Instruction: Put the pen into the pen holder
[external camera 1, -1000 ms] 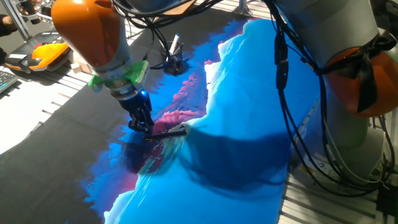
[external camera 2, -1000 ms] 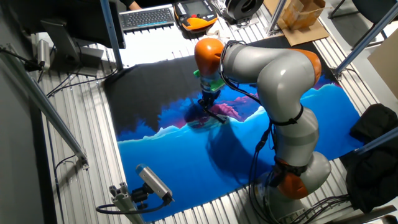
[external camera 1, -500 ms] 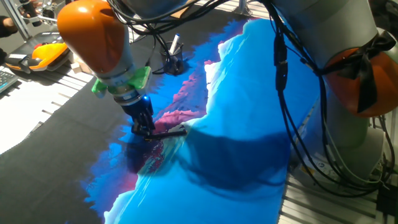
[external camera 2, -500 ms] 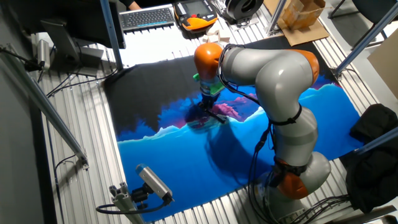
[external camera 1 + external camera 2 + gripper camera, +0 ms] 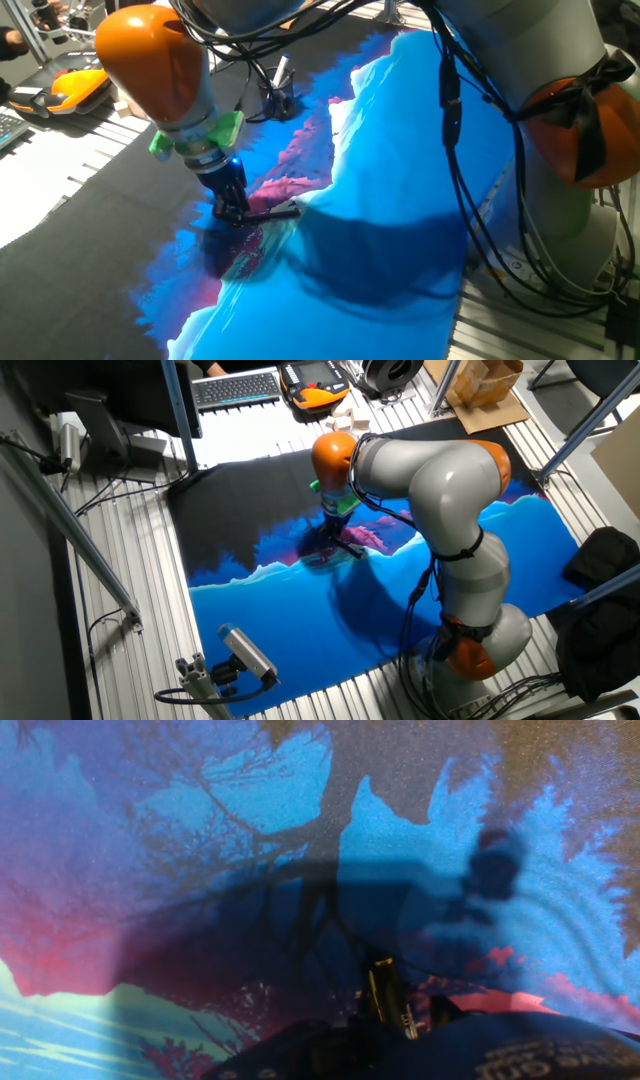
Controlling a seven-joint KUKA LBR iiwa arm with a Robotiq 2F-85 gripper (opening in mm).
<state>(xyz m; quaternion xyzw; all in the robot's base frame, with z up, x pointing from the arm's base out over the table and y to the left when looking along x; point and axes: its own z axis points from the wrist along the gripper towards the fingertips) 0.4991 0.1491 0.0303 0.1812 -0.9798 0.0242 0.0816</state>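
Observation:
The pen point(image 5: 270, 213) is slender and dark with a paler end. It lies almost flat, low over the blue and pink mat point(image 5: 400, 150). My gripper point(image 5: 233, 213) points down at the pen's left end, its jaws part open around it. The other fixed view shows the gripper point(image 5: 331, 541) and the pen point(image 5: 348, 549) sticking out to its right. The hand view shows a short piece of the pen point(image 5: 386, 997) between my dark fingers, close to the mat. The pen holder point(image 5: 279, 103), a squat black cup, stands farther back with a thicker whitish pen point(image 5: 282, 71) in it.
An orange teach pendant point(image 5: 72, 87) and pale wooden blocks point(image 5: 126, 106) lie at the far left off the mat. A keyboard point(image 5: 236, 387) and a cardboard box point(image 5: 486, 384) sit beyond the mat. The robot's base and cables point(image 5: 560, 200) stand at the right.
The orange wrist has moved slightly down and the gripper has settled a little lower at the pen's end. The pen has stayed in place.

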